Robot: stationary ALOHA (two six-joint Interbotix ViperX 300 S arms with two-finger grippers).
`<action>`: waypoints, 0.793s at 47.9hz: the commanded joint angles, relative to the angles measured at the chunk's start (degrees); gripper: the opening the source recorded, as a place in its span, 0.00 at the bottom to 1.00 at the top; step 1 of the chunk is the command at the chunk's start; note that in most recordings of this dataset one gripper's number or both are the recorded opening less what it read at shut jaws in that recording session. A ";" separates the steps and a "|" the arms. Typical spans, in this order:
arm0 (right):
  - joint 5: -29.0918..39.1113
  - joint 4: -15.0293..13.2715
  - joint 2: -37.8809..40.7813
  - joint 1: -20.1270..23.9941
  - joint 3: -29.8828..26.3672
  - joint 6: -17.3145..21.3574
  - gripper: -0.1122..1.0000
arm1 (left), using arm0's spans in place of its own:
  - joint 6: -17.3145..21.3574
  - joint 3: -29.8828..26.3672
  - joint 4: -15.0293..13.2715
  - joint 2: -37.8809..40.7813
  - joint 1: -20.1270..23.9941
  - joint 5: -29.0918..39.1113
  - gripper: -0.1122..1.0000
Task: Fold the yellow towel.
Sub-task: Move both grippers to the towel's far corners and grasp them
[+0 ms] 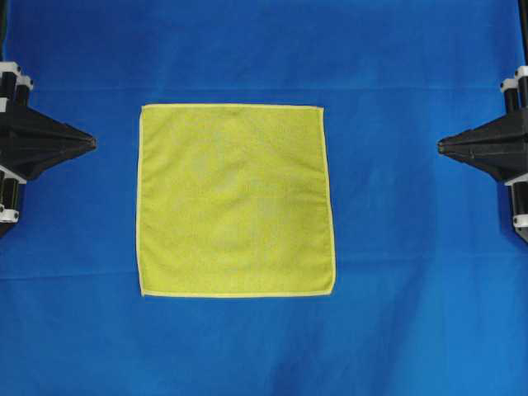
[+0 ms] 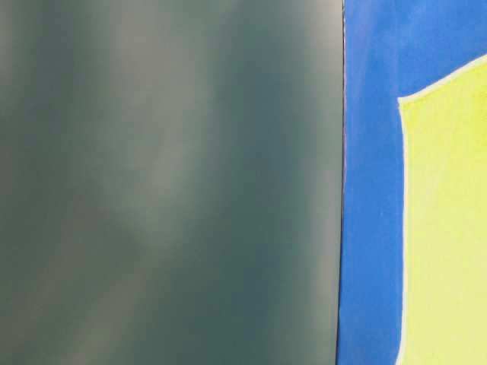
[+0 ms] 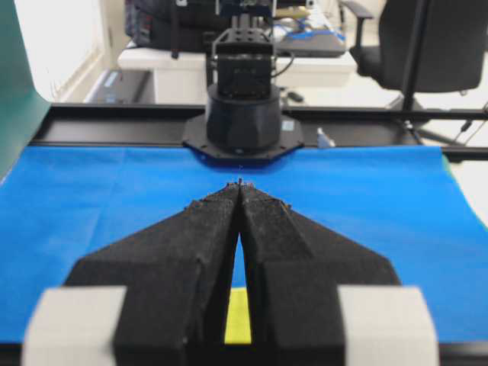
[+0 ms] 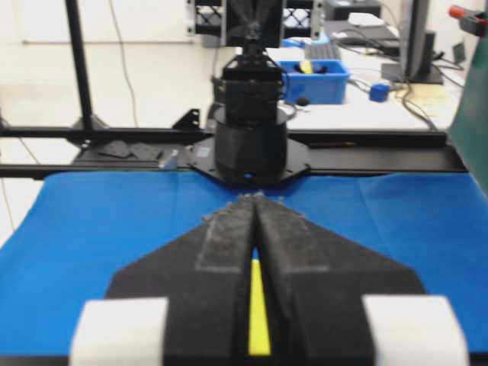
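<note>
The yellow towel lies flat and unfolded on the blue table cloth, a square with a paler hem. Its corner also shows in the table-level view. My left gripper sits at the left edge, shut and empty, its tips a short way left of the towel's left hem. My right gripper sits at the right edge, shut and empty, well right of the towel. In each wrist view the tips meet, left gripper and right gripper, with a sliver of yellow towel seen behind them.
A dark green panel fills the left of the table-level view. Each wrist view shows the opposite arm's black base at the far end of the blue cloth, with a black frame rail behind.
</note>
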 commanded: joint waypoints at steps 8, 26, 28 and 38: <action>8.70 0.53 5.54 -3.96 -6.77 0.97 0.12 | 0.62 -2.81 -1.05 -0.70 0.35 9.76 0.12; 18.46 0.44 24.87 -13.89 -14.94 1.23 0.12 | 0.88 -2.20 -1.05 9.05 11.16 13.54 0.12; 19.25 0.44 27.25 -14.68 -15.82 1.14 0.12 | 0.97 -2.37 -1.05 11.34 12.30 13.62 0.12; 23.20 -0.35 39.38 -19.07 -21.01 0.79 0.38 | 1.05 -3.25 -1.05 22.50 16.26 13.80 0.33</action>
